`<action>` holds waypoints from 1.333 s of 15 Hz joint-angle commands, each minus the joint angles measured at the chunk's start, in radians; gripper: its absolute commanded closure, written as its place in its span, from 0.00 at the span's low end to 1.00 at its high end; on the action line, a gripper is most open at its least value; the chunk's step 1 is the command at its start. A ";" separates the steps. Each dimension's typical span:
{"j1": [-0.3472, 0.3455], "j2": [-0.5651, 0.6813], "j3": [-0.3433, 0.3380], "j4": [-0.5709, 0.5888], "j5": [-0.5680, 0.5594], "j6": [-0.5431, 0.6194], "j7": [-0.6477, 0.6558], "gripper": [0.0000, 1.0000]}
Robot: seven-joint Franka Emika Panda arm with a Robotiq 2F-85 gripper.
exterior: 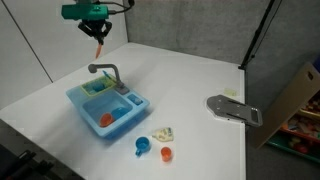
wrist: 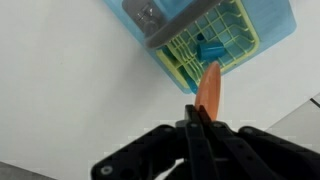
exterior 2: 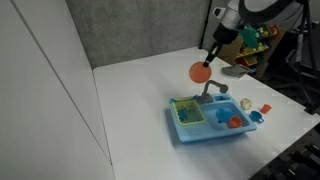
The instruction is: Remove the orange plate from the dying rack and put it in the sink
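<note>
My gripper (exterior: 99,32) is shut on the orange plate (exterior: 101,46) and holds it by its rim, well above the blue toy sink unit (exterior: 108,103). In an exterior view the orange plate (exterior 2: 200,71) hangs as a round disc above the grey faucet (exterior 2: 216,88). In the wrist view the plate (wrist: 209,88) shows edge-on between my fingers (wrist: 196,122), over the yellow-green drying rack (wrist: 215,45). The rack (exterior 2: 187,113) sits in one half of the unit; the sink basin (exterior 2: 231,116) holds an orange item and a blue item.
A blue cup (exterior: 142,146), an orange cup (exterior: 166,153) and a pale toy (exterior: 162,133) lie on the white table beside the sink unit. A grey flat device (exterior: 233,108) lies farther off. A grey wall stands behind.
</note>
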 commanded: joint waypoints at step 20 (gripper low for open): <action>-0.066 -0.207 -0.213 -0.149 -0.033 -0.177 -0.002 0.97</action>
